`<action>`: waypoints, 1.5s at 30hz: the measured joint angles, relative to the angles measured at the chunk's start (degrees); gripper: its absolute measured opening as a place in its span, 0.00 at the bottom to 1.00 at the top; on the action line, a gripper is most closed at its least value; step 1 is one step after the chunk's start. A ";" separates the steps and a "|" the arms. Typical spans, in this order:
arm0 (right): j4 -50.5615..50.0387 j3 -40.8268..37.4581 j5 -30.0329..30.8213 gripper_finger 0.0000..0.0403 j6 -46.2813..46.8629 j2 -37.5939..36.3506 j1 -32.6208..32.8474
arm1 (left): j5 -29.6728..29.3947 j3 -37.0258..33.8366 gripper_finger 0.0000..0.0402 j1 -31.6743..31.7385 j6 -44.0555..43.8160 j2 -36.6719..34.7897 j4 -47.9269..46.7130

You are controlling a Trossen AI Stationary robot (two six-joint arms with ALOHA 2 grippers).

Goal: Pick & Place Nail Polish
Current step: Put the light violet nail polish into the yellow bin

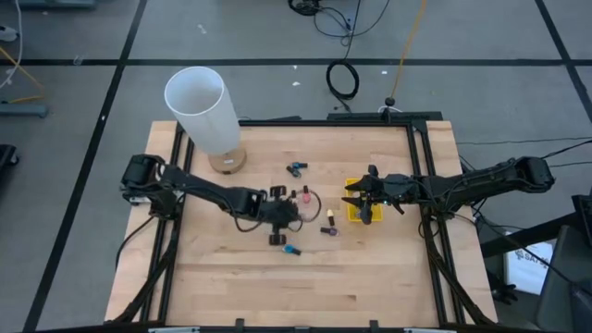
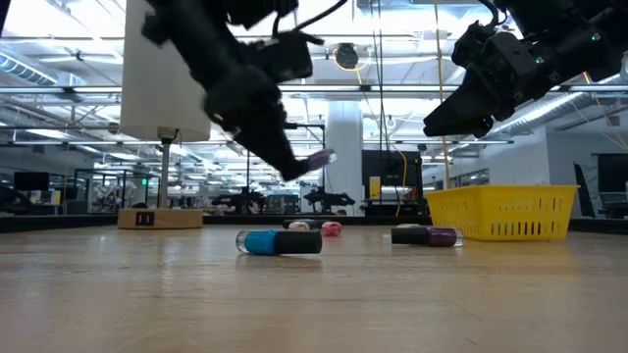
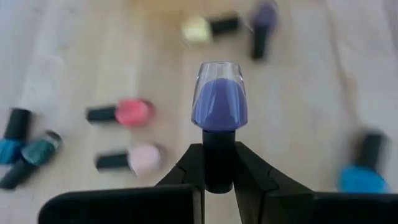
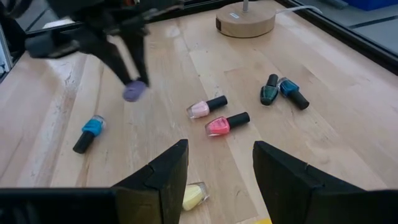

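Observation:
My left gripper (image 1: 280, 218) is shut on a purple nail polish bottle (image 3: 219, 99) above the middle of the table. Other bottles lie on their sides on the wood: a blue one (image 2: 280, 242), a pale pink one (image 4: 206, 107), a red-pink one (image 4: 227, 123), two teal ones (image 4: 280, 91), a yellow one (image 4: 194, 196) and a dark purple one (image 2: 424, 235). My right gripper (image 4: 217, 174) is open and empty, hovering at the left edge of the yellow bin (image 2: 505, 211). My left gripper pinches the purple bottle's dark cap (image 3: 219, 163) between its two fingers. The glass body sticks out past the fingertips. The fingers slant down from the table's left. The bottle (image 2: 319, 157) is lifted clear of the table, tilted.
A big white cylinder (image 1: 202, 106) stands on a round wooden base (image 4: 245, 18) at the far left. The black frame rails (image 1: 418, 166) run along the table's edges. Bare wood lies toward the near edge.

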 joint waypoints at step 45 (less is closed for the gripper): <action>45.29 4.46 -1.46 0.80 -10.43 22.65 -1.70 | 18.87 -16.73 0.09 12.81 9.40 0.24 67.20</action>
